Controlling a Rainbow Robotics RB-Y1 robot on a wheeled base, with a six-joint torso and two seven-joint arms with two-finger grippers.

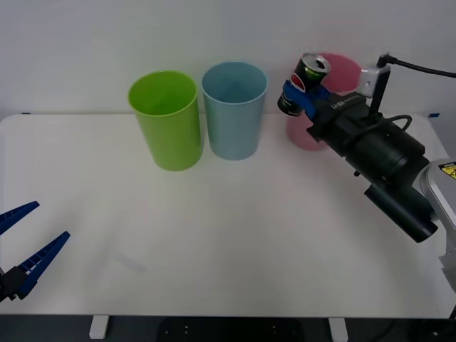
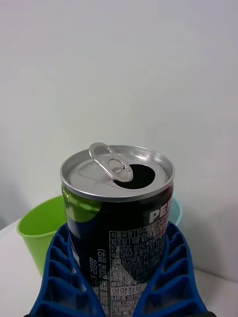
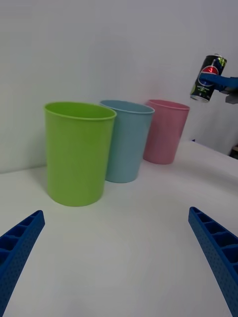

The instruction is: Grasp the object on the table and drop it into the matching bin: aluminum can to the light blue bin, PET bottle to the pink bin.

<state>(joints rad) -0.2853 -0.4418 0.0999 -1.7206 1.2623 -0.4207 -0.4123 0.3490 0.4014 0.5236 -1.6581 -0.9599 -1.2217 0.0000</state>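
**Can held aloft by the bins**

While the left gripper (image 1: 25,246) hovers at the near left of the wide white table (image 1: 228,242), its blue fingers spread wide and holding nothing, the right gripper (image 1: 301,95) pinches the small dark aluminum can (image 1: 305,83), silver top (image 2: 117,171) tilted. Can is airborne, beside the tall pink plastic bin (image 1: 335,75), right of the tall light blue plastic bin (image 1: 234,108). Lime green bin (image 1: 166,119) leftmost.

The aluminum can (image 1: 305,84), dark with green and white print, a red-and-blue logo and an opened silver top, is held tilted in the air beside the pink bin (image 1: 340,73). The light blue bin (image 1: 234,110) stands upright on the table (image 1: 228,235).
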